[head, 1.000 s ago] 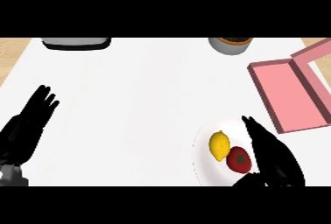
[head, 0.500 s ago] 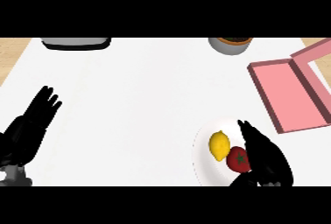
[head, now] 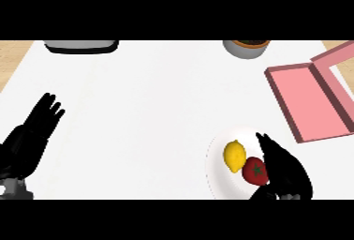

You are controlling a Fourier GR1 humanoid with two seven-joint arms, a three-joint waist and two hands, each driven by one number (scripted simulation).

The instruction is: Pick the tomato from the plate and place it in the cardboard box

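Red round tomato flanked by black right hand on white round plate, lower right.
Fingers are extended, nothing gripped; open pink cardboard box is set at right edge.

1. The white counter lies open across its middle, between the resting left hand and the plate.
2. On the plate, the lemon sits just beside the tomato, blocking its left side.
3. The right hand covers the tomato's right side.
4. The pink box stands open, its interior unobstructed.
5. A bowl and a grey object line the far edge.
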